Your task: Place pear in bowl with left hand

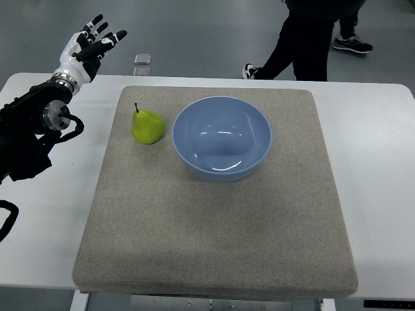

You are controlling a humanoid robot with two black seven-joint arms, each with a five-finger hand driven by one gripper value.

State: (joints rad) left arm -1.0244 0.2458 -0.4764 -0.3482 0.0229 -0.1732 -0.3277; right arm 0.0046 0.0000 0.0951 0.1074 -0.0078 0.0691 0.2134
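I log the pear (pixel 147 126) upright on the mat (pixel 214 240) just left of the empty bowl (pixel 222 138), my left hand (pixel 87 46) raised clear, fingers spread, holding nothing.

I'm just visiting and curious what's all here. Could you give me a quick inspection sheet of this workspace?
Surface: white table with a grey mat laid on it.
Job's things: green pear upright on the mat, just left of the empty blue bowl.
Clutter: nothing seen.
Hands: left hand raised beyond the table's far left corner, fingers spread, holding nothing; right hand not in view.
Cables: black cable loop at the left arm's wrist.
Surroundings: grey floor, a person's legs beyond the table, small object on floor.
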